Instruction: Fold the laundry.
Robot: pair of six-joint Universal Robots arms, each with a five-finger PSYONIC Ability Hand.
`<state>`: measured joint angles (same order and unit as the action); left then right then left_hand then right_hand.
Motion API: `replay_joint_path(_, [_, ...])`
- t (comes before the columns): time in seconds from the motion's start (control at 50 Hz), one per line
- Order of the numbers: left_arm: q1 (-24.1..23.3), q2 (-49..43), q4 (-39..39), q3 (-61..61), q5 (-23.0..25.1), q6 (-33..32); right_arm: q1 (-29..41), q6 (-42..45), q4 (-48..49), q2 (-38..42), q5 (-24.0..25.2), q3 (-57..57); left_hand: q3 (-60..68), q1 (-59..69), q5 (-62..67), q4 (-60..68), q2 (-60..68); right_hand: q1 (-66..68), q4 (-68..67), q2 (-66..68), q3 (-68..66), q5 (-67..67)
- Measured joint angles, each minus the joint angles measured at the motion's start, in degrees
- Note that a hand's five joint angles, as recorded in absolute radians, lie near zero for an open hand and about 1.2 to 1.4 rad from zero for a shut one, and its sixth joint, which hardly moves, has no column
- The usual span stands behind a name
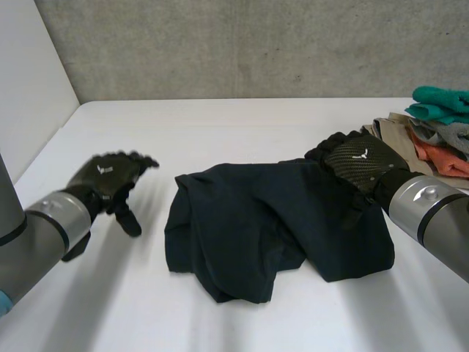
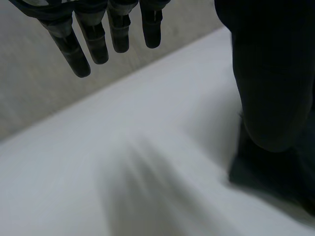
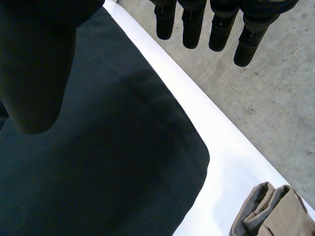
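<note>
Garment: 1 dark navy garment [image 1: 271,227] lies mid-table on the white table [image 1: 220,125]. It is rumpled, its edges turned over unevenly, with no crisp fold line to be seen.
Left hand: the left hand [image 1: 110,180] is at 9 o'clock of the garment, well apart from it and above bare table. Its fingers [image 2: 98,44] are straight and spread, the thumb is off to the side, and it holds nothing.
Right hand: the right hand [image 1: 355,161] is at the garment's 2 o'clock corner, over the far edge. Its fingers [image 3: 192,29] are straight with the thumb apart from them. The cloth lies below the palm and is not pinched. Whether the palm touches the cloth cannot be told.
Pile: a heap of other laundry [image 1: 436,136] lies past the right hand, at 2 o'clock of the garment. It holds teal, beige, orange and grey pieces and is not touching the navy one.
Done so far: judged little. The garment looks bunched inward at best, with no tidy fold finished.
Left to do: likely flattening, squaring the edges and the folds proper, with both hands needing a hold first. After that the heap at 2 o'clock appears to be waiting.
Progress: early, by the look of it.
</note>
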<state>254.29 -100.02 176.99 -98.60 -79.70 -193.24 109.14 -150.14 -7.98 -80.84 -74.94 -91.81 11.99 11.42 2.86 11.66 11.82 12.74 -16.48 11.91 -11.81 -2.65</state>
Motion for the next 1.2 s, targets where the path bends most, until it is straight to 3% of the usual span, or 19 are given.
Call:
replay_joint_path(0.16, [0.9, -6.1, -1.6, -2.7, 6.9, -1.3, 0.1, 0.2, 1.1, 0.3, -0.3, -0.4, 0.0, 0.0, 0.0, 0.0, 0.0, 0.0, 0.0, 0.0, 0.0, 0.0])
replay_joint_path(0.28, [-3.8, -10.1, 1.9, -1.8, 7.7, 0.2, 0.1, 0.3, 1.5, 0.3, -0.4, -0.9, 2.3, 3.0, 2.0, 2.4, 2.8, 0.0, 0.0, 0.0, 0.0, 0.0])
replay_joint_path(0.3, [-4.4, -10.4, 2.5, -1.6, 7.5, 0.6, 0.1, 0.3, 1.6, 0.3, -0.4, -1.0, 8.5, 10.7, 8.1, 8.9, 9.3, 0.0, 0.0, 0.0, 0.0, 0.0])
replay_joint_path(0.34, [-6.6, -11.8, 4.6, -0.8, 6.2, 1.9, 0.1, 0.4, 1.7, 0.3, -0.4, -1.4, 17.2, 20.8, 16.6, 17.8, 18.6, 0.0, 0.0, 0.0, 0.0, 0.0])
replay_joint_path(0.36, [-7.6, -12.4, 5.6, -0.4, 5.2, 2.5, 0.1, 0.4, 1.9, 0.3, -0.4, -1.5, 26.6, 31.0, 26.0, 27.2, 28.1, 0.0, 0.0, 0.0, 0.0, 0.0])
replay_joint_path(0.38, [-8.5, -13.0, 6.7, 0.1, 3.8, 3.1, 0.0, 0.4, 2.0, 0.3, -0.4, -1.7, 43.5, 49.0, 42.4, 44.3, 44.1, 0.0, 0.0, 0.0, 0.0, 0.0])
replay_joint_path(0.4, [-9.1, -13.4, 7.4, 0.5, 2.5, 3.4, 0.0, 0.4, 2.1, 0.3, -0.4, -1.8, 48.8, 53.5, 47.6, 49.6, 50.1, 0.0, 0.0, 0.0, 0.0, 0.0])
replay_joint_path(0.44, [-10.2, -14.3, 9.8, 1.9, -2.3, 3.7, -0.1, 0.5, 2.4, 0.3, -0.4, -2.0, 51.8, 54.6, 50.3, 52.6, 52.4, 0.0, 0.0, 0.0, 0.0, 0.0])
replay_joint_path(0.46, [-10.2, -14.3, 9.8, 1.9, -2.3, 3.7, -0.1, 0.5, 2.4, 0.3, -0.4, -2.0, 51.8, 54.6, 50.3, 52.6, 52.4, 0.0, 0.0, 0.0, 0.0, 0.0])
replay_joint_path(0.48, [-10.6, -14.7, 11.6, 3.4, -6.9, 3.5, -0.1, 0.5, 2.5, 0.2, -0.4, -2.1, 55.9, 54.6, 52.0, 56.7, 56.5, 0.0, 0.0, 0.0, 0.0, 0.0])
replay_joint_path(0.56, [-9.9, -13.4, 16.6, 8.1, -16.2, 0.9, -0.1, 0.6, 2.9, 0.1, -0.4, -2.1, 56.0, 54.6, 52.0, 56.9, 56.6, 0.0, 0.0, 0.0, 0.0, 0.0])
replay_joint_path(0.64, [-8.5, -9.0, 22.5, 14.0, -18.7, -1.5, 0.1, 0.5, 3.1, -0.2, -0.4, -1.9, 56.0, 54.6, 52.0, 56.9, 56.7, 0.0, 0.0, 0.0, 0.0, 0.0])
replay_joint_path(0.7, [-8.5, -5.6, 25.9, 18.4, -17.2, -1.9, 0.1, 0.4, 3.3, -0.5, -0.4, -1.8, 56.0, 54.6, 52.0, 56.9, 56.7, 0.0, 0.0, 0.0, 0.0, 0.0])
replay_joint_path(0.84, [-13.2, -2.5, 27.7, 27.9, -6.9, 4.3, -0.5, -0.3, 4.3, -1.5, -0.4, -2.1, 56.0, 54.6, 52.0, 56.9, 56.7, 0.0, 0.0, 0.0, 0.0, 0.0])
replay_joint_path(1.02, [-20.0, -8.2, 22.2, 21.6, 10.6, 11.0, -3.7, -0.6, 4.8, -2.3, 0.2, -2.5, 56.3, 54.5, 52.3, 56.8, 56.8, 0.0, 0.0, 0.0, 0.0, 0.0])
replay_joint_path(1.04, [-20.6, -8.9, 21.8, 20.1, 12.8, 11.0, -4.2, -0.6, 4.9, -2.4, 0.4, -2.4, 52.6, 51.3, 50.0, 53.1, 53.0, 0.0, 0.0, 0.0, 0.0, 0.0])
replay_joint_path(1.08, [-21.8, -10.3, 21.1, 16.7, 17.2, 10.3, -5.1, -0.6, 5.1, -2.4, 0.8, -2.3, 35.7, 32.7, 34.2, 35.5, 34.5, 0.0, 0.0, 0.0, 0.0, 0.0])
replay_joint_path(1.14, [-22.6, -11.3, 20.3, 13.4, 20.4, 8.6, -5.9, -0.6, 5.3, -2.4, 1.2, -2.1, 12.3, 9.0, 10.7, 11.8, 12.1, 0.0, 0.0, 0.0, 0.0, 0.0])
replay_joint_path(1.2, [-22.9, -11.0, 18.2, 8.9, 21.4, 3.5, -6.8, -0.7, 5.6, -2.3, 1.9, -1.6, 1.2, 0.8, 0.4, 1.3, 1.4, 0.0, 0.0, 0.0, 0.0, 0.0])
